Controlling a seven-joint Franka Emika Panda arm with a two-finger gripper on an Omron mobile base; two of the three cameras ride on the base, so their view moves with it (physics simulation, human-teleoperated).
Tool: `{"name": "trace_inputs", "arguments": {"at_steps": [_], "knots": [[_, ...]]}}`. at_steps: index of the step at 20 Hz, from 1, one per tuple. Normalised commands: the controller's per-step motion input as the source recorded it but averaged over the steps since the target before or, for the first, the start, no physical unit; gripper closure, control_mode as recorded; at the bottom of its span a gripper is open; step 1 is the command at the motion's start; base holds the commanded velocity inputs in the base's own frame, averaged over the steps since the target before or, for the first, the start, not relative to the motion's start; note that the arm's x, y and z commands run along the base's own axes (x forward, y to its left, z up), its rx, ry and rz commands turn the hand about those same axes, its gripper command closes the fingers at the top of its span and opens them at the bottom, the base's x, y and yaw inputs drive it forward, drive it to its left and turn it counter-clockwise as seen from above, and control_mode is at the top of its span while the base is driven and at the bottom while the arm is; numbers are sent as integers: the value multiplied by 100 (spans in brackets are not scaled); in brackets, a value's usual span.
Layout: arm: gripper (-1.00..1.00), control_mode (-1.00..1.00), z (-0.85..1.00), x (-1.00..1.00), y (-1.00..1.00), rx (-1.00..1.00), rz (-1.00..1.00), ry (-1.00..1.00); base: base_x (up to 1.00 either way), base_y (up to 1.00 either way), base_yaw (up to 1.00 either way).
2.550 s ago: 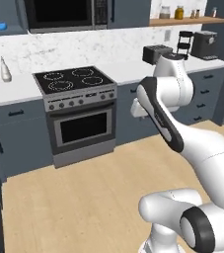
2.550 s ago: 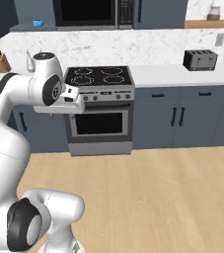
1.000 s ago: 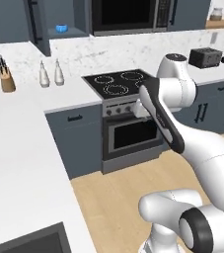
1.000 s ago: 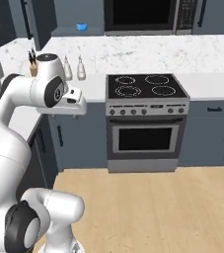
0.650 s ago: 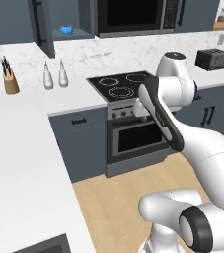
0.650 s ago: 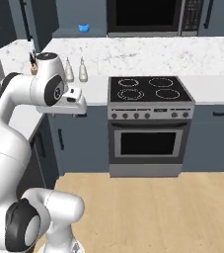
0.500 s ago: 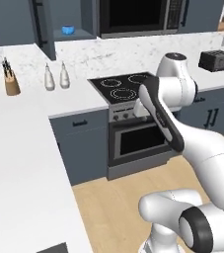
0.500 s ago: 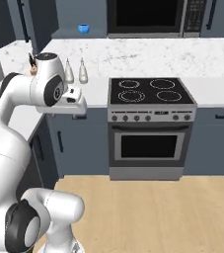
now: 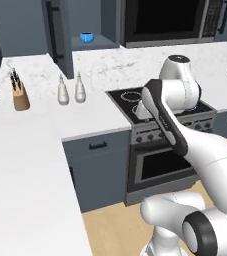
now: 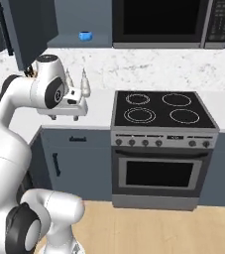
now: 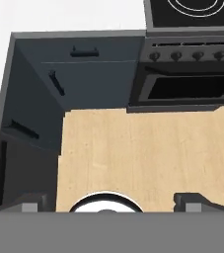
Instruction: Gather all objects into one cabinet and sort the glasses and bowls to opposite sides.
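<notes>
Two base views from behind toward the shared stove (image 9: 155,107); hand view straight down on floor (image 11: 143,153).

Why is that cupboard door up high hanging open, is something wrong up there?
Nothing is broken or spilled. The cabinet door stands open, and one small blue bowl sits alone on the shelf inside. The gripper is open and holds nothing, pointing down at the floor.

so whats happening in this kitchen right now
The white arm is carrying nothing: its pincer is open and empty, hanging in front of the counter left of the stove. A small blue bowl sits in the open wall cabinet above. A knife block and two bottles stand on the counter.
</notes>
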Motion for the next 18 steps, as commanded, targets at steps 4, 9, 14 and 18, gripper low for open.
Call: {"name": "trace_inputs", "arguments": {"at_steps": [4,9,14,18], "knots": [[-100,100,0,0,0,0,0,0,100,-23,11],[-100,100,0,0,0,0,0,0,100,-32,11],[-100,100,0,0,0,0,0,0,100,3,7],[-100,100,0,0,0,0,0,0,99,55,7]]}}
